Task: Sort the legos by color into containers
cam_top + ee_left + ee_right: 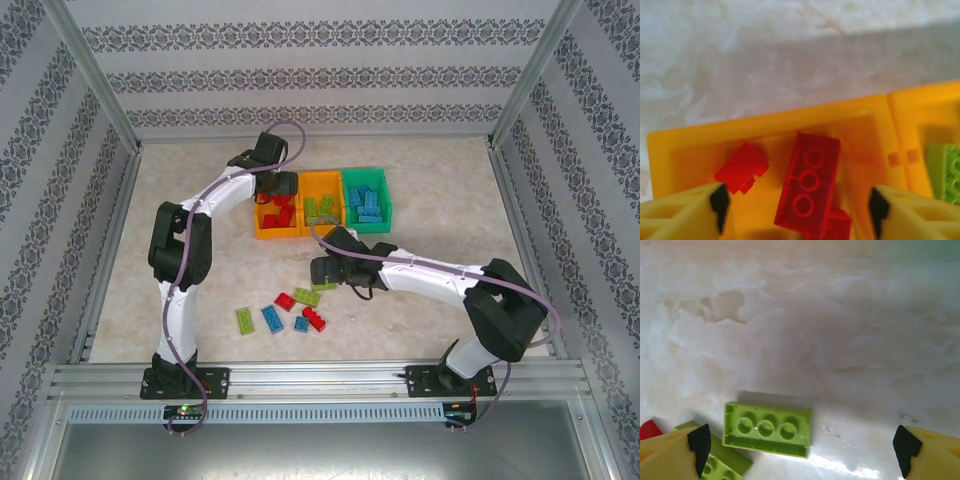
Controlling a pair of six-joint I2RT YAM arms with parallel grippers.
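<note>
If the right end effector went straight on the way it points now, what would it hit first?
Probably the lime green brick lying on the table just ahead of the open right end effector, slightly left of center; depth is unclear.

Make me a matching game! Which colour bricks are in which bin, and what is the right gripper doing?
Things:
1. left orange bin
2. middle orange bin
3. green bin
4. right gripper

Matches:
A. holds blue bricks
B. open above a lime green brick on the table
C. holds red bricks
D. holds lime green bricks

Pairs: 1-C, 2-D, 3-A, 4-B
</note>
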